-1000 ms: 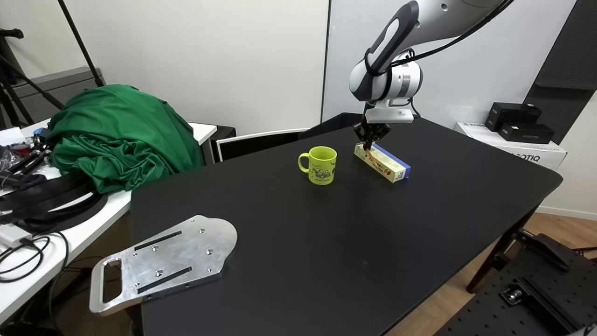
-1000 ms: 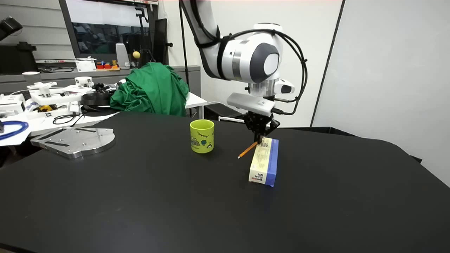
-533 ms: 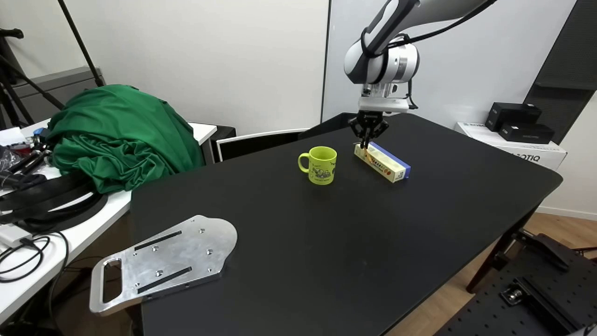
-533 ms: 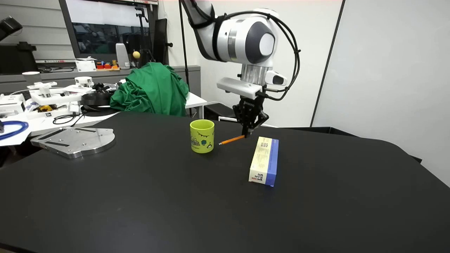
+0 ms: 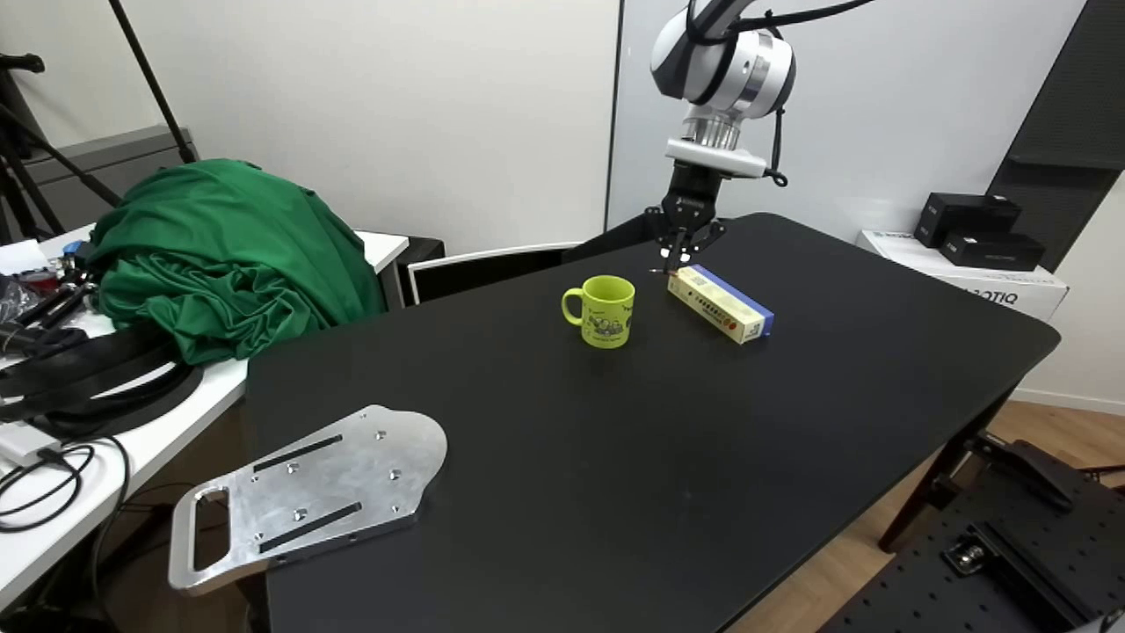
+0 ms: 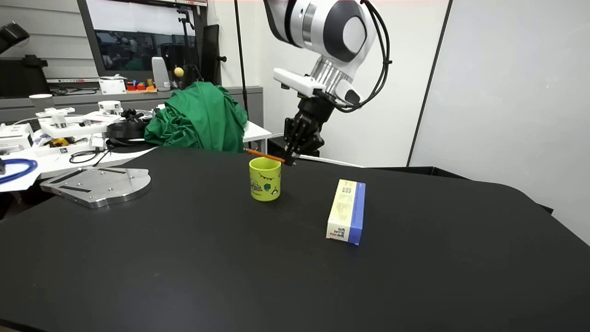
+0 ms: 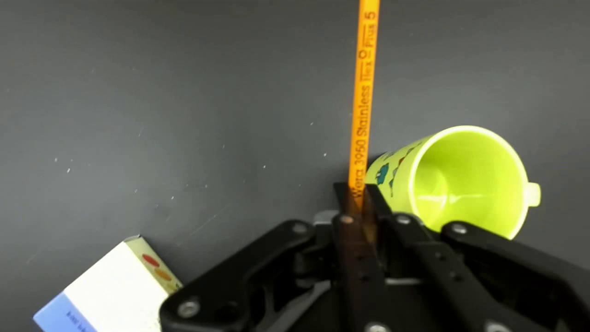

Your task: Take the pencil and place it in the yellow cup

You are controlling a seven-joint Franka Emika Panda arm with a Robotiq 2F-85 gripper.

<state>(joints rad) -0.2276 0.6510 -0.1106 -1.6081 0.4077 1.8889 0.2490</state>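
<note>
The pencil is a thin orange rod with printed lettering (image 7: 364,92). My gripper (image 7: 358,196) is shut on one end of it, and the rest sticks out from the fingertips. In an exterior view the pencil (image 6: 266,155) is nearly level, at the height of the cup's rim. The yellow cup (image 6: 265,184) is a yellow-green mug standing upright on the table, with its handle (image 5: 572,305) at one side. In the wrist view the cup (image 7: 470,180) lies right of the pencil, its opening visible. The gripper (image 6: 290,159) is beside the cup, raised off the table and tilted.
A cream and blue box (image 6: 346,210) lies on the black table (image 5: 562,492). It shows at the lower left of the wrist view (image 7: 120,286). A metal plate (image 5: 325,479) sits at the table's edge. A green cloth (image 5: 237,255) lies on a white side table.
My gripper has lifted from the box and moved towards the cup with the pencil. The wrist has tilted, and the pencil has swung from slanting down to nearly level.
</note>
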